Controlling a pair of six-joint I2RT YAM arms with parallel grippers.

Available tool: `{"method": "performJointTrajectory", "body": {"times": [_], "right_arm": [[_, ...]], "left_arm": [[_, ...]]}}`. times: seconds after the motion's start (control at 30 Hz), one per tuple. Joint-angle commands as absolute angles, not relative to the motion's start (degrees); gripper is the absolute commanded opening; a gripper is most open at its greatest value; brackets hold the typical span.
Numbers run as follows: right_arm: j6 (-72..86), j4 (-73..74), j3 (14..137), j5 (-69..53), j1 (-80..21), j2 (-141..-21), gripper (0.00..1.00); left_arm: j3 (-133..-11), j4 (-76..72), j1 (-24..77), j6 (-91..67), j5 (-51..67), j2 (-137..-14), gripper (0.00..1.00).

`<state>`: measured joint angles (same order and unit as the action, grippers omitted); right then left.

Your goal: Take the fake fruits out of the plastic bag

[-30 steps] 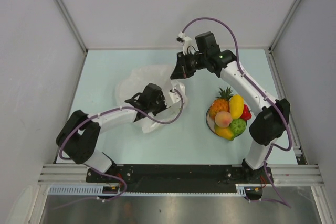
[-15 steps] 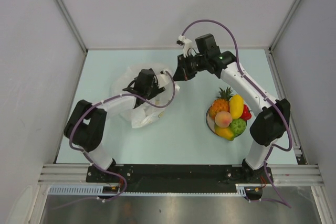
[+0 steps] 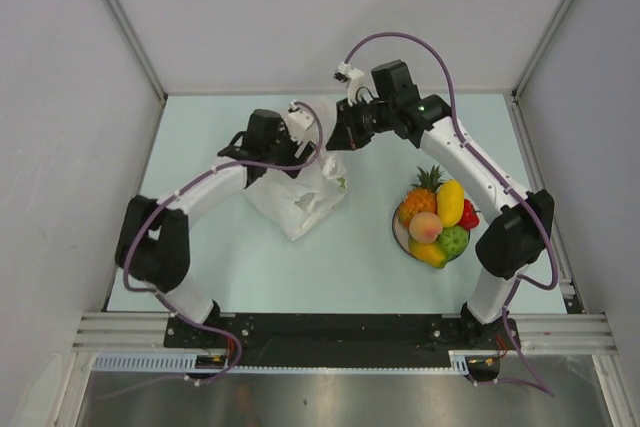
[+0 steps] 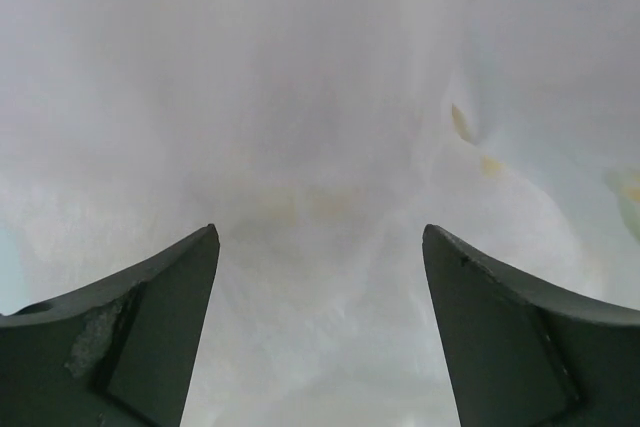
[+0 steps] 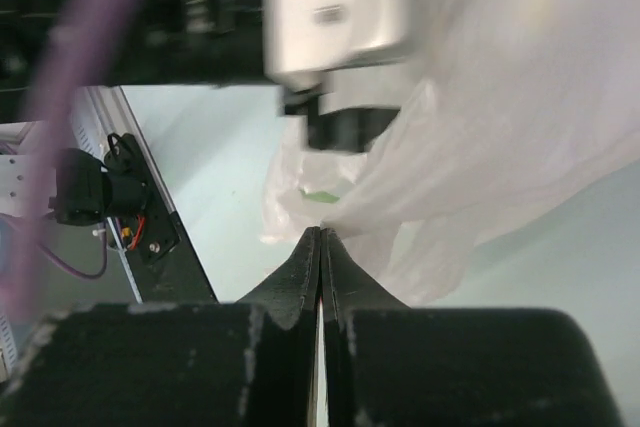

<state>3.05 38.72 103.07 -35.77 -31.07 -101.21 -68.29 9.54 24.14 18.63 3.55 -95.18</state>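
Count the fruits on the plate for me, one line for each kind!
Pineapple: 1
Mango: 1
Strawberry: 1
Peach: 1
Lemon: 1
Green lumpy fruit: 1
Total: 6

We look down on a pale mint-green flat tabletop (image 3: 340,267) in the middle of the frame. Plain matte grey-white wall panels (image 3: 330,7) close it in at the top, left and right, joined by slanting silver metal corner posts (image 3: 122,27). Along the bottom runs a silver slotted aluminium rail (image 3: 120,329), then a brushed steel sheet (image 3: 350,402). The light is soft and even.
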Motion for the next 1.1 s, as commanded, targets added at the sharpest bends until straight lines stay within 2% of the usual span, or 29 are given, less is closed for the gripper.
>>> {"method": "performJointTrajectory", "body": {"times": [0.0,0.07,0.23,0.4,0.77,0.87,0.97,1.0,1.07], "right_arm": [[4.13,38.76,105.73,-35.77,-30.32,-100.28,0.0],[4.83,38.5,105.47,-35.68,-30.24,-100.37,0.0],[6.24,37.62,104.07,-35.68,-28.75,-100.46,0.0],[8.35,37.44,103.27,-36.21,-26.11,-101.34,0.0],[8.26,36.74,100.81,-36.56,-26.01,-98.35,0.0],[8.35,36.21,99.58,-36.65,-25.58,-97.65,0.0],[8.79,36.3,99.05,-36.56,-25.05,-97.65,0.0],[9.22,36.12,98.97,-36.48,-24.44,-97.82,0.0],[10.89,35.69,99.23,-36.47,-23.56,-98.35,0.0]], "left_arm": [[-61.36,15.98,23.2,15.01,16.07,-78.6,0.89],[-60.03,18.36,23.38,15.91,18.36,-74.28,0.9],[-58.37,21.45,26.0,17.21,24.26,-72.68,0.91],[-57.83,16.98,33.21,24.6,15.13,-76.99,0.9],[-58.1,6.43,35.59,38.31,-1.91,-90.17,0.92],[-58.27,2.91,35.68,39.9,-4.57,-92.28,0.88],[-60.29,3.07,35.77,41.04,-5.36,-94.74,0.68],[-60.81,3.86,35.77,41.48,-5.54,-95.18,0.43],[-62.22,7.1,35.6,42.36,-5.19,-94.93,0.18]]}}
